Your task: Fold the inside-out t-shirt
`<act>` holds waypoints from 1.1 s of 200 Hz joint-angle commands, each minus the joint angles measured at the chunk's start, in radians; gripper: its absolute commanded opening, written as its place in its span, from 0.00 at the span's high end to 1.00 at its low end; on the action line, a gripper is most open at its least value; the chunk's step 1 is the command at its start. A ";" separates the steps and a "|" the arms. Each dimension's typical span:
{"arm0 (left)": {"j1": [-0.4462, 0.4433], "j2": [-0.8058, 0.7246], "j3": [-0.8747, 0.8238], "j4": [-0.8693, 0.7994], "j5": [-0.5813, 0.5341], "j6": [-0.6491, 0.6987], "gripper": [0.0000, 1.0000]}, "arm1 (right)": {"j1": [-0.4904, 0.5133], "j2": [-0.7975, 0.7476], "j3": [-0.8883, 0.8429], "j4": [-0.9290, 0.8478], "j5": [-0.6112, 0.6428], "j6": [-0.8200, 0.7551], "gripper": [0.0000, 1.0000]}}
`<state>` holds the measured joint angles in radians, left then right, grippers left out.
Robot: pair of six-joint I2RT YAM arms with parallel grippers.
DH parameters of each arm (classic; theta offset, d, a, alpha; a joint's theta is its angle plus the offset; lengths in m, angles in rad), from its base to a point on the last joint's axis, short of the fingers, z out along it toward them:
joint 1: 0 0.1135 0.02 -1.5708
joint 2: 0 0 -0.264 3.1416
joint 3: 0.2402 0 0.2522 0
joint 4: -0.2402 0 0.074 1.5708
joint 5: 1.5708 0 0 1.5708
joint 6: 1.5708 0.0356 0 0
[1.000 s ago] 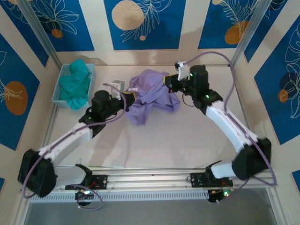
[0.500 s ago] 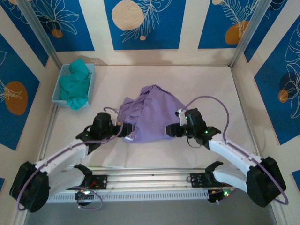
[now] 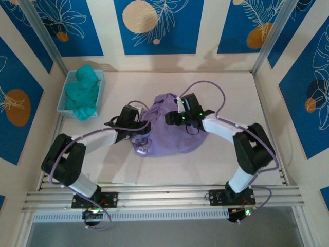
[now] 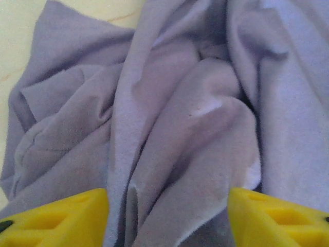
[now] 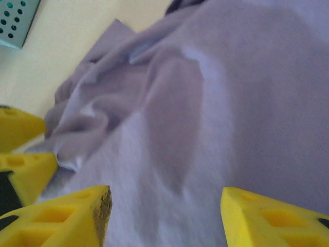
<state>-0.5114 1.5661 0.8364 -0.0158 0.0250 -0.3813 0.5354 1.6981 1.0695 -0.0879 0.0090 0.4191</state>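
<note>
The lavender inside-out t-shirt lies in a rumpled heap at the middle of the table. My left gripper is at its left edge. In the left wrist view the shirt's folds lie under that gripper, whose yellow fingers stand wide apart. My right gripper hovers over the shirt's upper middle. It is open above smooth cloth, with the left gripper's yellow fingertips at the left of that view. The yellow patch is hidden.
A light blue basket with a teal-green garment stands at the back left; its corner shows in the right wrist view. Bare table surrounds the shirt, with walls on three sides and the rail along the near edge.
Both grippers drew the shirt toward the near edge, then let go of it. They have moved back over the heap, which now lies more spread out on the table.
</note>
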 commanded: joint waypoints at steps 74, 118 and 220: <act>0.061 -0.140 -0.026 0.139 0.096 -0.010 1.00 | -0.002 0.105 0.110 0.034 0.070 -0.031 1.00; 0.084 -0.328 -0.001 0.171 0.165 -0.070 1.00 | -0.051 -0.224 -0.101 0.081 0.016 -0.047 1.00; 0.132 -0.412 0.168 0.223 0.252 -0.088 1.00 | -0.053 -0.950 -0.662 0.086 0.051 0.025 1.00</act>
<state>-0.4030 1.1568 0.9607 0.1215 0.2161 -0.4435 0.4629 0.8730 0.5419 0.0143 0.0051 0.3897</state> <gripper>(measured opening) 0.040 0.042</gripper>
